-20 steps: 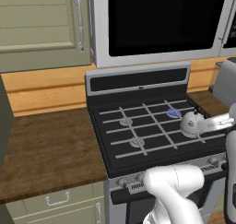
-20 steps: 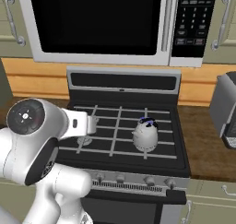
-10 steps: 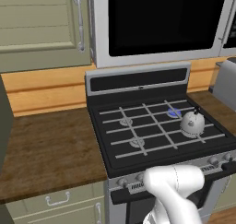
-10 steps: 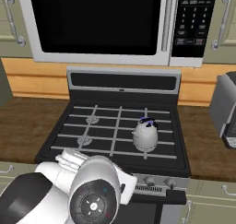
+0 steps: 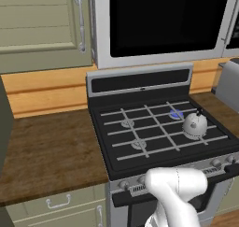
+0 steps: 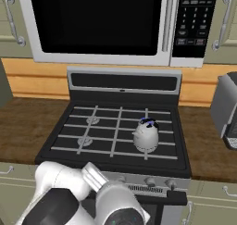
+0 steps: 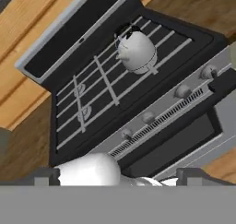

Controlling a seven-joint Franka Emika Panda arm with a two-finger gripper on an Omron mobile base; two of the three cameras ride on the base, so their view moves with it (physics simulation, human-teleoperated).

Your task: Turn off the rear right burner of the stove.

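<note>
Hand view: gripper fingertips at the bottom edge, plainly showing, spread wide apart. Just beyond, the silver knob strip point(image 7: 179, 96) along the front of the stove point(image 5: 158, 132). Farther back, white kettle point(image 5: 194, 124) on the right-side grates. Behind it, clear of its far side, the rear right burner point(image 5: 176, 114) glows blue. Microwave point(image 6: 97, 25) above the back panel.

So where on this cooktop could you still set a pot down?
The two silver burners on the left of the stove are bare. The right side is crowded: the kettle sits in front, and the rear right burner glows blue behind it.
</note>
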